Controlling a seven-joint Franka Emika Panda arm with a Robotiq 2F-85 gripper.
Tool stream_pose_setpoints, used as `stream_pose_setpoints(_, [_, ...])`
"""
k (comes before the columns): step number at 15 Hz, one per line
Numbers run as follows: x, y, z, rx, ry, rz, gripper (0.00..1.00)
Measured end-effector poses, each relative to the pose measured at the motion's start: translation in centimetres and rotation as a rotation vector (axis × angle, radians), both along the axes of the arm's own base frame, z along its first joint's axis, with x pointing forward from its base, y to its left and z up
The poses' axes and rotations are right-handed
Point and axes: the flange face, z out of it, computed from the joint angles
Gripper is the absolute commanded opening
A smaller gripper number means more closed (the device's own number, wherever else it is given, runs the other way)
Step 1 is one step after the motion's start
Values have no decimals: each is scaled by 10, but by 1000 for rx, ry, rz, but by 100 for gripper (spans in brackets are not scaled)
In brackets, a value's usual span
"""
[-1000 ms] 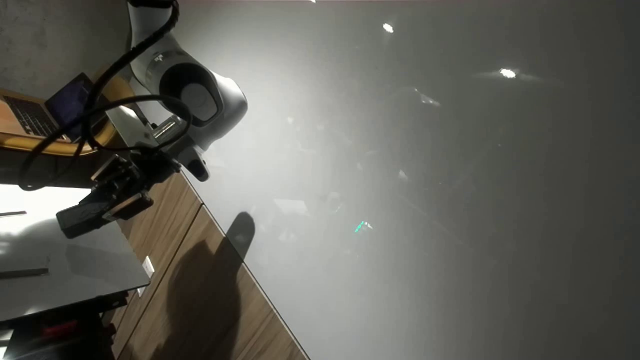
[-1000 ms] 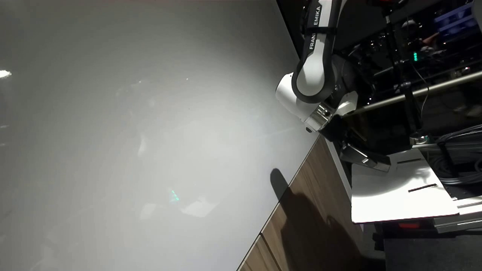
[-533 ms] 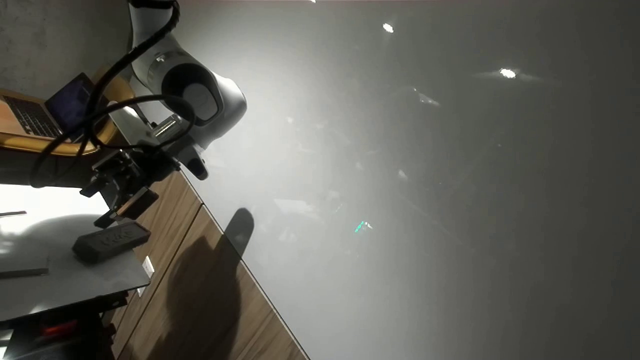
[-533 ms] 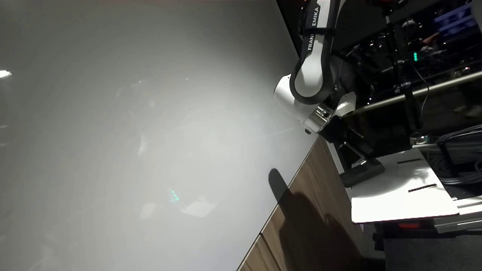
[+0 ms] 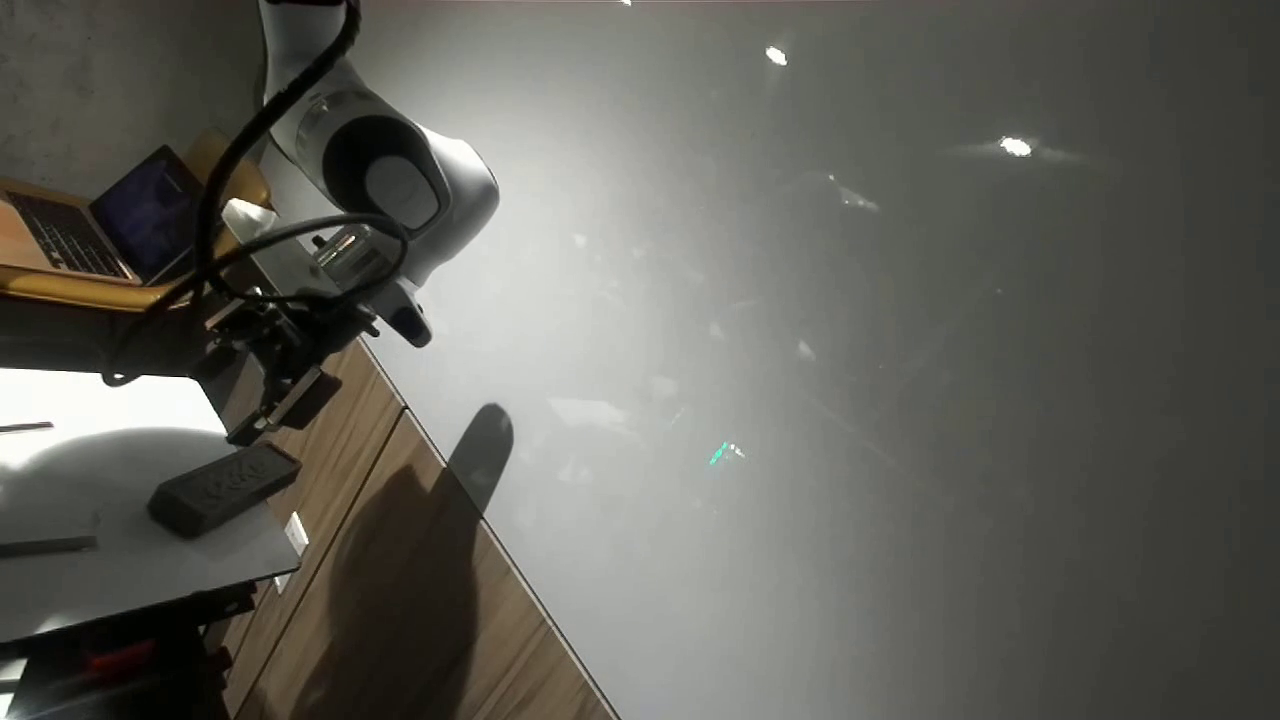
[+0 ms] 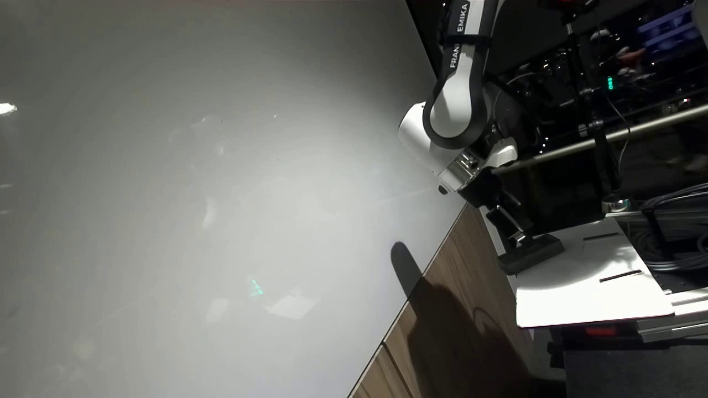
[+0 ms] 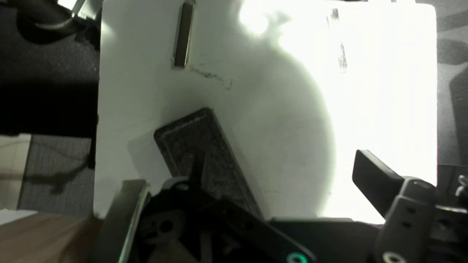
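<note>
Claw [image 7: 285,170] spread wide, nr dk block [image 7: 190,137] on wht board [image 7: 285,128].

The gripper [image 7: 281,166], clamped around a dark whiteboard eraser [image 5: 225,490] a second earlier, now has its jaws spread wide, the eraser freed and lying on the white panel [image 7: 285,128] below. In an exterior view the gripper sits higher and farther right than before; the black cable [image 5: 265,118] looping above swings rightward with it. The shadow [image 5: 410,540] of the robot arm [image 5: 460,195] reaches slightly higher in both exterior views.
</note>
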Motion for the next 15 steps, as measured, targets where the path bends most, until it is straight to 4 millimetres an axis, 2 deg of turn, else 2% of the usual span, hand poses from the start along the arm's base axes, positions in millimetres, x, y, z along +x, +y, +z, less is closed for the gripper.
stream_pose_setpoints(4, [3,-6,25,59,-140,147,100])
stream_pose_setpoints(7, [-10,-16,35,93,-208,239,100])
stream_pose_setpoints(11, [-34,-25,25,120,-294,331,100])
stream_pose_setpoints(15, [-29,-27,19,133,-387,388,100])
